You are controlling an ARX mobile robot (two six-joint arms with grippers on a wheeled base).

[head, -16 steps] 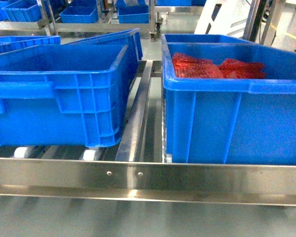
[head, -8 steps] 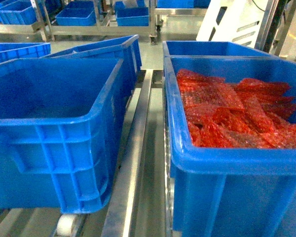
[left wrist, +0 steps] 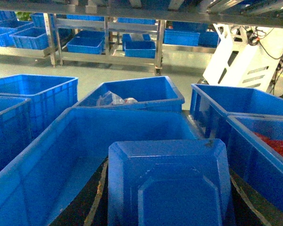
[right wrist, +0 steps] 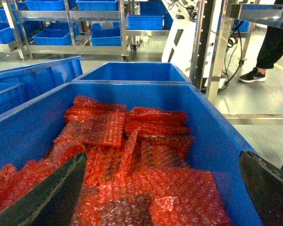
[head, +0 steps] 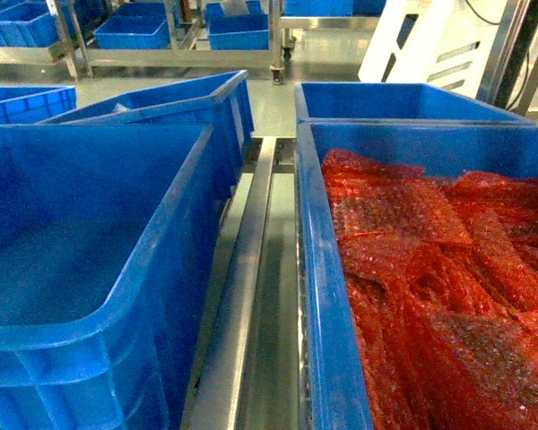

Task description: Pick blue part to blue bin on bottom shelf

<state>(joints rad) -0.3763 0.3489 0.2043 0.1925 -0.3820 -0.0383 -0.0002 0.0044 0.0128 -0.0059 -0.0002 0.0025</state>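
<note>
In the left wrist view a blue part, a moulded tray-like piece, fills the space between the dark fingers, and my left gripper is shut on it. It hangs over the near end of an empty blue bin. The same bin stands on the left of the bottom shelf, whose centre divider rail runs up the middle of the head view. My right gripper is open above red bubble wrap. Neither gripper shows in the head view.
A second blue bin on the right holds the red bubble wrap. More blue bins stand behind both, one with a clear bag. Far racks carry bins. A white machine and a person's legs are at the right.
The head view has moved up and forward. The shiny front rail and rollers have dropped out of sight, and both bins are now seen from above, much closer.
</note>
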